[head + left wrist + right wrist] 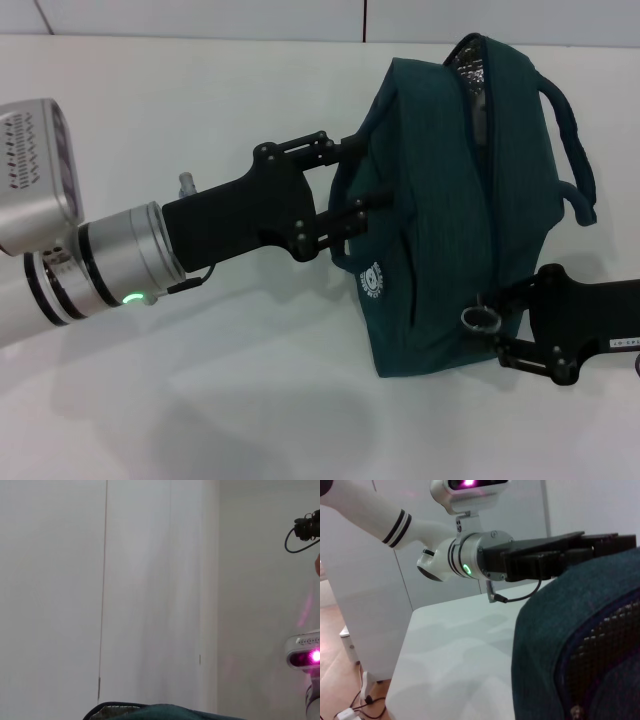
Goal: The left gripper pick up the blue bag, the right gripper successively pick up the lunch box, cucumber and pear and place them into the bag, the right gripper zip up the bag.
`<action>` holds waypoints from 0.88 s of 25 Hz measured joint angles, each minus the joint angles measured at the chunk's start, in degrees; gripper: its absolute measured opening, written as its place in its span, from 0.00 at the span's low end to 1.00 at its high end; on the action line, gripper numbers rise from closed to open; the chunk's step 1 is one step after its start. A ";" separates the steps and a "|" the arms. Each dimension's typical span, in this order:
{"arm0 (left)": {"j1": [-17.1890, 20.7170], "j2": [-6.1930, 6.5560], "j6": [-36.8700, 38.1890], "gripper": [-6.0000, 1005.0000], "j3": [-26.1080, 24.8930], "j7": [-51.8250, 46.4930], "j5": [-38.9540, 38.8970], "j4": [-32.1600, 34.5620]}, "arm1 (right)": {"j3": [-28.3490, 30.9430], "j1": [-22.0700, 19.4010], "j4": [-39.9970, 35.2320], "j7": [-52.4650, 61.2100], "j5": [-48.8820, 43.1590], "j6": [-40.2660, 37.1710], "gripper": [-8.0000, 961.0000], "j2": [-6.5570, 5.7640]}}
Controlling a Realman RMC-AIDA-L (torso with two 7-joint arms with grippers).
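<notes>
The blue bag [430,220] rests on the white table with its long side up, and silver lining shows at its open far end. My left gripper [362,188] comes in from the left and is part open around the bag's fabric at its upper side; it also shows as the left gripper [612,542] on top of the blue bag [555,630]. The right gripper [503,325] sits at the bag's near lower corner, fingers apart, with the metal ring pull [479,318] just off its tips. The bag's rim [165,711] shows in the left wrist view. Lunch box, cucumber and pear are hidden.
The white table [180,380] stretches left and in front of the bag, its edge [402,670] dropping to the floor. The bag's two handles [575,150] loop out to the left and right. A pale wall panel [150,580] stands behind.
</notes>
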 joint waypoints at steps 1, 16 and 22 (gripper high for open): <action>0.03 -0.03 0.01 0.55 -0.01 0.00 0.00 0.00 | 0.03 -0.01 -0.06 -0.65 0.06 0.00 0.40 0.04; 3.85 0.06 6.79 0.55 -0.13 4.58 -3.93 0.01 | -0.06 0.55 -0.21 -7.92 1.55 -2.31 0.03 -0.08; 7.78 0.02 11.22 0.55 0.05 10.21 -5.96 -1.88 | 0.33 3.57 -0.45 -11.90 1.91 -4.56 0.03 -0.08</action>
